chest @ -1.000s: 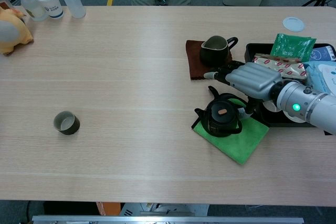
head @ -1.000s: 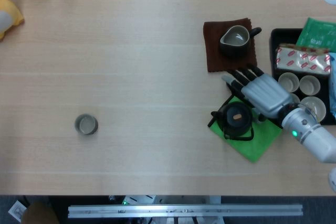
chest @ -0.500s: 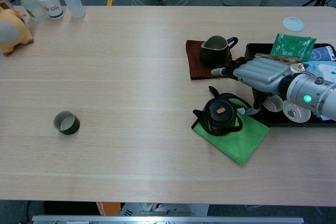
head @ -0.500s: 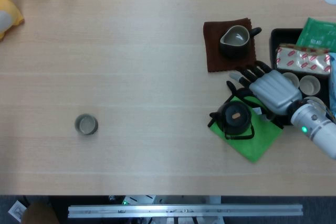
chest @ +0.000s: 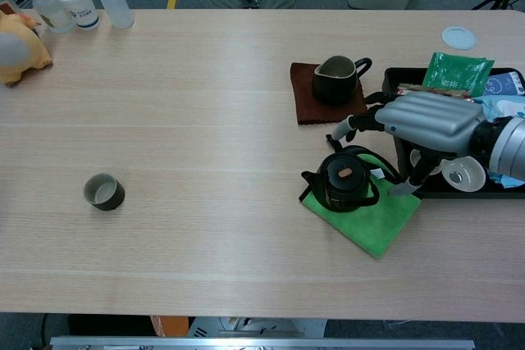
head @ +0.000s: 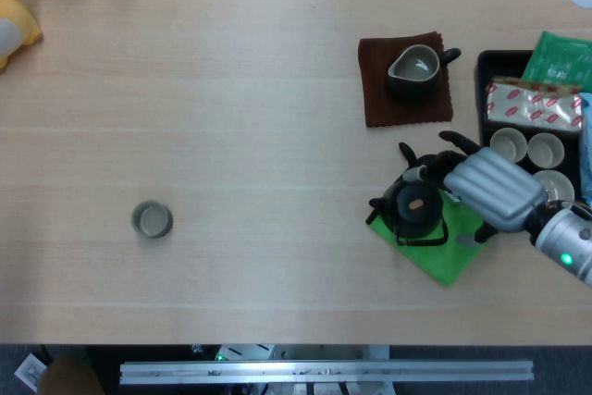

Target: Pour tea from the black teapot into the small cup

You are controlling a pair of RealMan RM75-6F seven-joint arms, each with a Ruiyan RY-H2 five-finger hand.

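Observation:
The black teapot [head: 415, 210] [chest: 344, 183] stands on a green cloth [head: 450, 250] [chest: 371, 220] at the right of the table, spout pointing left. My right hand [head: 487, 187] [chest: 428, 120] hovers just to its right, fingers apart and arched over the pot's wire handle, thumb pointing down toward the cloth. I see no firm grip on the handle. The small dark cup [head: 152, 220] [chest: 103, 193] sits alone far to the left, upright. My left hand shows in neither view.
A dark pitcher [head: 413, 72] [chest: 335, 79] sits on a brown cloth behind the teapot. A black tray [head: 482, 88] [chest: 394, 75] at the right edge holds white cups and packets. Bottles, a paper cup [chest: 75, 2] and a yellow toy [chest: 18, 48] occupy the far left corner.
My right hand has drawn back toward the right and the near edge, and its fingers now arch over the teapot's handle. Teapot and cup have stayed in place.

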